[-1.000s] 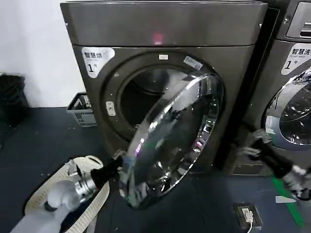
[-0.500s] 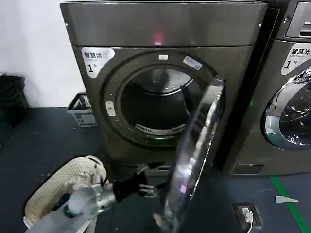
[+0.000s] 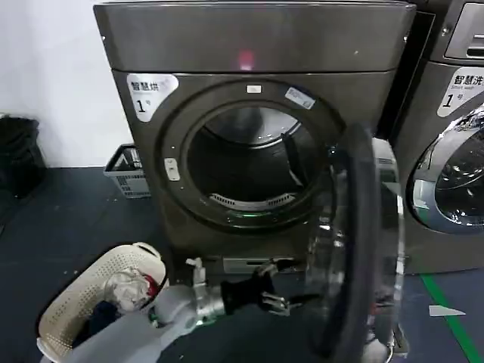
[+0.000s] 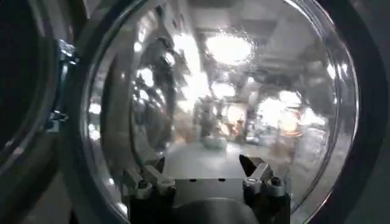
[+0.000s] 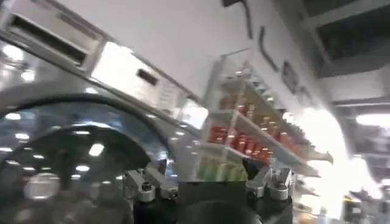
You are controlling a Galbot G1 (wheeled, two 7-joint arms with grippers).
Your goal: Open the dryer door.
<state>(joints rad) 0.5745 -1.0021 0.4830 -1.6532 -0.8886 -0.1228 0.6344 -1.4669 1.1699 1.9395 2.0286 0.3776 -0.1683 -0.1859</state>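
The dryer door (image 3: 361, 249) stands swung wide from the bronze-grey dryer (image 3: 257, 45), edge-on to the head view, its chrome rim facing right. The dark drum opening (image 3: 249, 162) is uncovered. My left gripper (image 3: 278, 289) is low in front of the dryer, open, its fingertips up against the door's inner side; I cannot tell whether they touch it. In the left wrist view the door's domed glass (image 4: 231, 85) spreads just beyond the open left gripper (image 4: 202, 176). My right gripper (image 5: 207, 179) is open with nothing between its fingers.
A white laundry basket (image 3: 91, 291) with clothes sits on the dark floor at the lower left, beside my left arm. A grey crate (image 3: 125, 172) stands by the wall. The neighbouring machine (image 3: 454, 159) with its own chrome door stands close to the right of the swung door.
The door has swung from half open to wide open, toward the right. My left gripper followed it rightward. The right arm, seen low right a second ago, has left the head view.
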